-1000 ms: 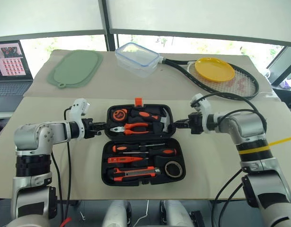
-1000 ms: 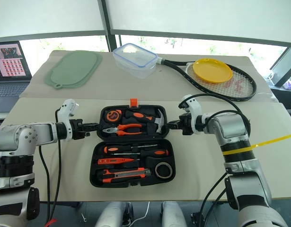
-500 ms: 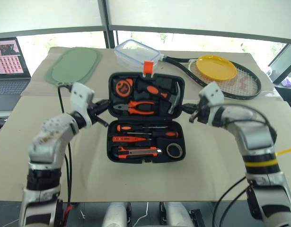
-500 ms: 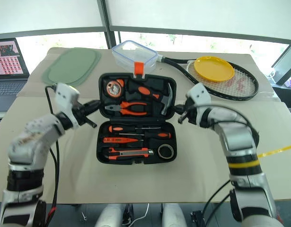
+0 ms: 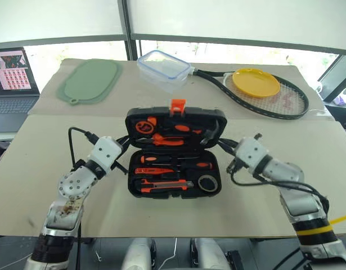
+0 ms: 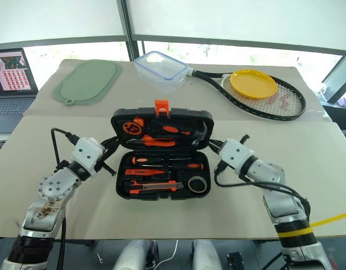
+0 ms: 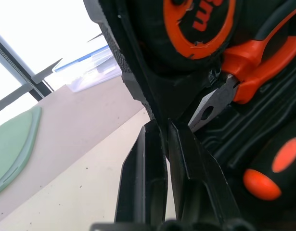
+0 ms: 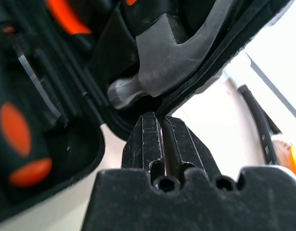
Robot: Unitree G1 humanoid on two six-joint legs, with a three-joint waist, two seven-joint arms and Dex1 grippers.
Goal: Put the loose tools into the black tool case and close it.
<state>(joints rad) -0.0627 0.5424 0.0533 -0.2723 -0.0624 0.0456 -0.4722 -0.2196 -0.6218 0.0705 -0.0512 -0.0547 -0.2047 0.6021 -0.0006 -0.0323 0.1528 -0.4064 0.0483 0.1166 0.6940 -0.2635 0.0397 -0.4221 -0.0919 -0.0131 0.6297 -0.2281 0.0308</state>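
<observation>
The black tool case (image 5: 174,194) lies open in front of me, its lid (image 5: 175,116) tilted up over the base, orange latch (image 5: 178,106) on top. In the base lie two black-orange screwdrivers (image 5: 187,165), a slim red screwdriver (image 5: 153,171), the utility knife (image 5: 161,185) and the tape roll (image 5: 206,182). My left gripper (image 5: 125,147) is shut on the lid's left rim (image 7: 138,91). At the lid's right rim (image 8: 220,67), beside the hammer head (image 8: 157,67), my right gripper (image 5: 222,145) is shut as well.
The lid holds a tape measure (image 5: 145,124), pliers (image 5: 167,139) and a hammer (image 5: 209,134). Behind the case stand a clear food container (image 5: 163,68), a green mat (image 5: 90,81), a yellow plate (image 5: 255,82) on a racket (image 5: 285,101), and a laptop (image 5: 12,79) at far left.
The lid has swung from lying flat to tilted up over the base. Both grippers rolled and drew back toward me with the lid's side rims.
</observation>
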